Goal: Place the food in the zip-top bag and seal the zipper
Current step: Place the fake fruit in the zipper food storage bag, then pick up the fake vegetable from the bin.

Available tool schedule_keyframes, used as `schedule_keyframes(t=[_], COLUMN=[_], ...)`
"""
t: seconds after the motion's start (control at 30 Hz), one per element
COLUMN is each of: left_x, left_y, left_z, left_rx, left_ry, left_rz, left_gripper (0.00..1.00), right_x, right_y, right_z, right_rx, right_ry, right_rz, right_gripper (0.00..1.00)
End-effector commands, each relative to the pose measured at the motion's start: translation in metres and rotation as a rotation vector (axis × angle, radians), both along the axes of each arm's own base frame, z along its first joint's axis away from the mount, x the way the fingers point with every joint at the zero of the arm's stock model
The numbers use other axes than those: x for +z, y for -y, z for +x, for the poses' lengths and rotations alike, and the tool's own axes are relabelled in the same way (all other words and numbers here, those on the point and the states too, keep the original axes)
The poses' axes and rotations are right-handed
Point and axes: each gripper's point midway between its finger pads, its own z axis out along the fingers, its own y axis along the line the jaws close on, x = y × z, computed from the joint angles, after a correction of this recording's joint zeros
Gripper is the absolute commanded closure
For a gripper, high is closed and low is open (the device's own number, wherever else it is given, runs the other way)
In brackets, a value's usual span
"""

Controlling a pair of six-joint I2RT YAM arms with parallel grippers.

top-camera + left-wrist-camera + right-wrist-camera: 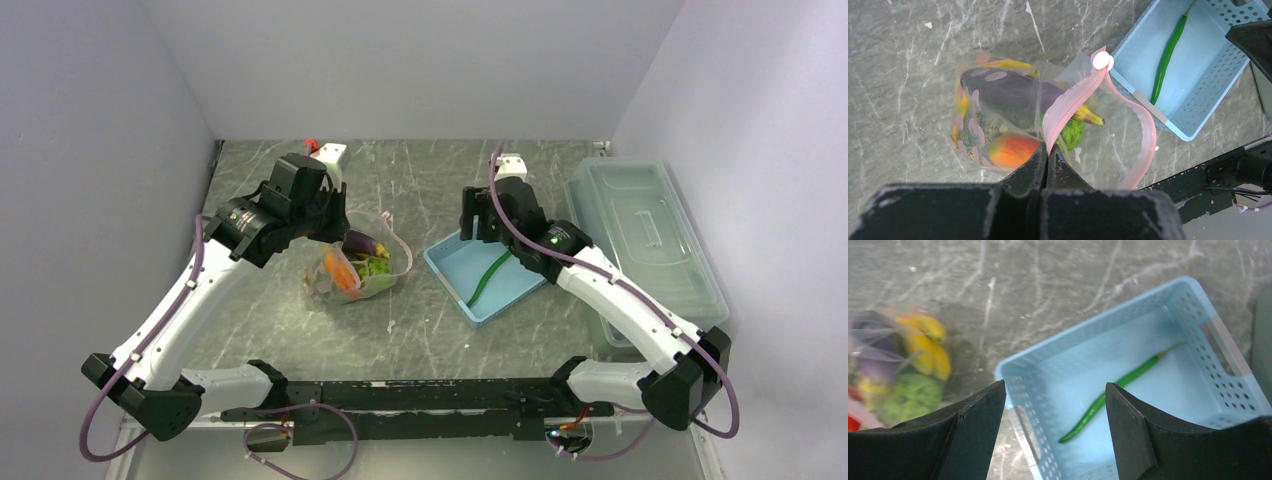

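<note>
Left claw (pixel 1048 151) pinches the zipper (pixel 1068 102); right claw (pixel 1055 432) gapes, seemingly above basket (pixel 1098 327)

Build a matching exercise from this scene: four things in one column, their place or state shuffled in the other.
1. green pod
2. eggplant
3. left gripper
4. right gripper

a. shut on the pink zipper strip
b. lying in the blue basket
c. open, by that basket
d. inside the clear bag

Pairs: 1-b, 2-d, 3-a, 4-c.
</note>
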Motion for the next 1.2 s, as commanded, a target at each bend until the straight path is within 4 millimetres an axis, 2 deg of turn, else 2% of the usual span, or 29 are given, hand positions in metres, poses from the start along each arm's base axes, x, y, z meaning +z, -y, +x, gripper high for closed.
schedule_keyframes(t=[0.0, 0.27, 0.47, 0.63, 0.9, 1.17], left_x=[0.01, 0.007, 0.006, 0.005, 0.004, 0.004], left_y=[0.007, 0.005, 0.001, 0.0, -0.001, -0.002], left_z=[0.006, 0.004, 0.001, 0.0, -0.002, -0.001], left_rx=[-0.023, -0.02, -0.013, -0.013, -0.012, -0.009], left_ry=[0.043, 0.041, 0.043, 0.038, 0.037, 0.04], left_rz=[-0.022, -0.021, -0.017, -0.015, -0.013, -0.007], left_gripper=[1.0, 1.0, 1.0, 1.0, 1.0, 1.0], right_x=[-0.025, -0.079, -0.13, -0.161, -0.185, -0.191], right_y=[0.034, 0.066, 0.082, 0.094, 0.109, 0.118], right_z=[-0.003, 0.012, 0.023, 0.034, 0.053, 0.066], right_rx=[-0.095, -0.244, -0.377, -0.494, -0.628, -0.71], right_ry=[-0.091, -0.241, -0.362, -0.417, -0.441, -0.427], right_rz=[-0.067, -0.079, -0.099, -0.103, -0.087, -0.003], right_gripper=[0.25, 0.29, 0.36, 0.38, 0.43, 0.44])
